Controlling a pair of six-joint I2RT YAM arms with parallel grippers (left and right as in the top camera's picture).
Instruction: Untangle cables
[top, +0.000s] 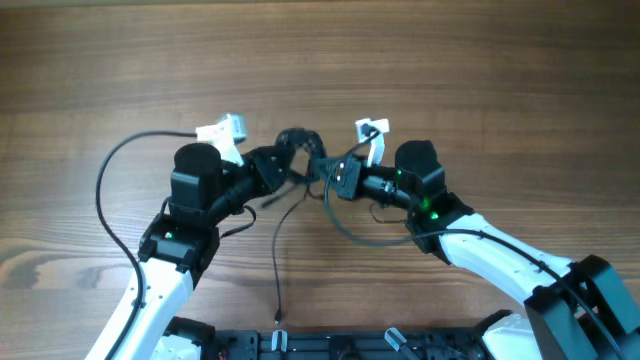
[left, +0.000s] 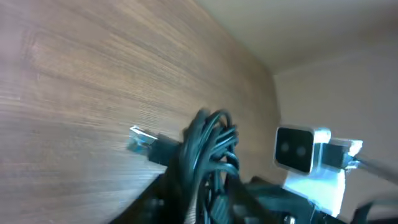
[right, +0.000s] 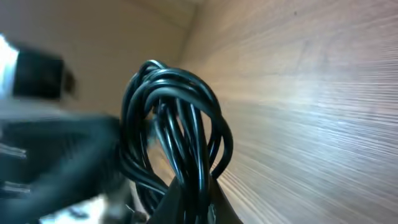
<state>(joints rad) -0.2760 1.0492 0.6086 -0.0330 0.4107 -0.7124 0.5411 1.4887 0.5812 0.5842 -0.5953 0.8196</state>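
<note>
Fingers of both arms meet at one bunch, and from this I judge that the task is only at its start. The thin, glossy black cables (top: 297, 142) are wound together in a tight coil, and no cord lies fully apart yet. One thin strand (top: 275, 265) comes out of the bunch and runs loose over the surface toward the robot base (a small gain, perhaps). The rest must be drawn out loop by loop.

Nearest in the right wrist view, the dark right fingers (right: 186, 208) are closed on the lower part of the coil, and the loops stand up out of them. In the left wrist view the dark, blurred left fingers (left: 152, 202) are partly open and still opening beside the same bunch. Just beyond them a pale, clear plug tip (left: 140, 138) sticks out of the coil sideways. Farther lies the brown wooden surface (left: 93, 74), and at the far side is the white camera housing (left: 303, 149) of the right wrist.
</note>
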